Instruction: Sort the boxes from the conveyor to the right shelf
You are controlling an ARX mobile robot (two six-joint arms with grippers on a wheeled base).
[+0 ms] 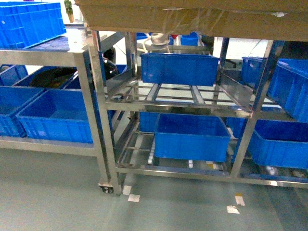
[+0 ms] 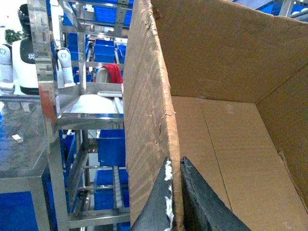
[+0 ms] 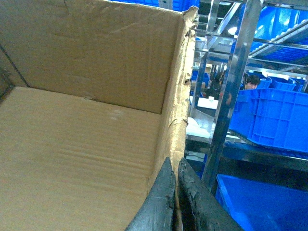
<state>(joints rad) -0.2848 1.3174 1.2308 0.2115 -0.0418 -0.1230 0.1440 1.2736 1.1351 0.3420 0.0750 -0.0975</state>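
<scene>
Cardboard box held aloft before the steel shelf, left tool and right tool each pinched tight on an opposite side wall above blue crates.

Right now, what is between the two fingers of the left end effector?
The left wall of the box: in the left wrist view, the left end effector is shut on its torn top edge, one finger outside, the other inside.

A cardboard box hangs above the steel shelf holding blue crates.
</scene>
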